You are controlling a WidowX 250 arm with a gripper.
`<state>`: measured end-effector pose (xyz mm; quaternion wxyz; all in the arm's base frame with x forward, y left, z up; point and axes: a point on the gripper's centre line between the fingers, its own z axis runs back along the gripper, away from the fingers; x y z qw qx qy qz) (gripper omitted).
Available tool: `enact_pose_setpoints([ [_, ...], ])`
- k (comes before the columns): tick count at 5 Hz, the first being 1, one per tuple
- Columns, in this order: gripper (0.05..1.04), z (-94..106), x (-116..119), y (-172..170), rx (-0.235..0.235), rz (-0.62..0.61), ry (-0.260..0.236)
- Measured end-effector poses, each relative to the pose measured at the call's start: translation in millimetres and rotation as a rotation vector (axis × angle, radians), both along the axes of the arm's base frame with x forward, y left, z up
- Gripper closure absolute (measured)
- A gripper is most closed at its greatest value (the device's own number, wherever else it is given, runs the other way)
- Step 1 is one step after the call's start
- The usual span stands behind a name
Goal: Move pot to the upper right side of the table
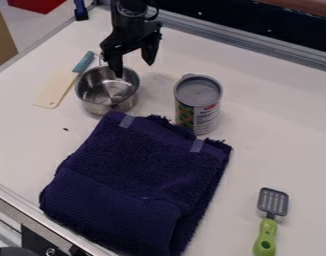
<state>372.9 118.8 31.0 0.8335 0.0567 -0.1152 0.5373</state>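
We see the gripper (134, 69) with its 2 fingers spread well apart and nothing held, above the far rim of the metal pot (92, 103), which stands upright at the table's (279, 120) upper left, between the pale scraper (55, 90) and the can (198, 92). For a sound grasp, we should straddle the rim—1 finger inside, 1 outside—close squarely on the wall, then lift above the can's top before carrying rightward.
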Motion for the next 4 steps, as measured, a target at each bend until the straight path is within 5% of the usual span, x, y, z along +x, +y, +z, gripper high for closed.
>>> enact_pose_setpoints([
  [2, 0.108, -15.8, 2.3, -1.8, -0.007, -0.022, -0.048],
  [4, 0.336, -18.8, -1.5, 0.5, -0.006, -0.023, -0.04],
])
